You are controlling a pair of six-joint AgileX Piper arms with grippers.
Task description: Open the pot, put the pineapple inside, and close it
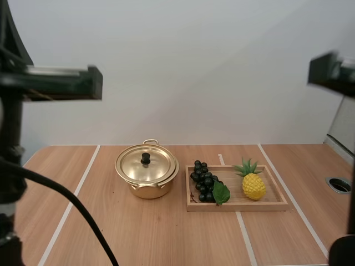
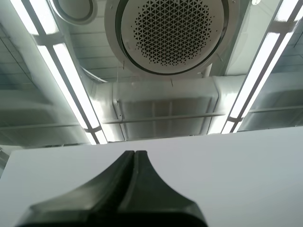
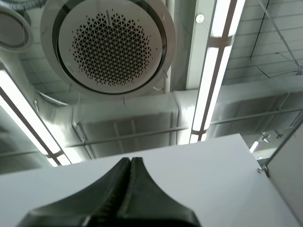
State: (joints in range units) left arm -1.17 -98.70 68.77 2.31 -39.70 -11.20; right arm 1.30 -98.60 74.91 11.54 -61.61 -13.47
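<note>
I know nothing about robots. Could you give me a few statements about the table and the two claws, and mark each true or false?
1. The lid sits on the pot. True.
2. The pineapple is inside the pot. False: it lies on the wooden tray.
3. The grapes share the tray with the pineapple. True.
4. The left gripper is open. False: its fingers lie together, shut on nothing.
5. The right gripper holds the lid. False: it is shut on nothing.
</note>
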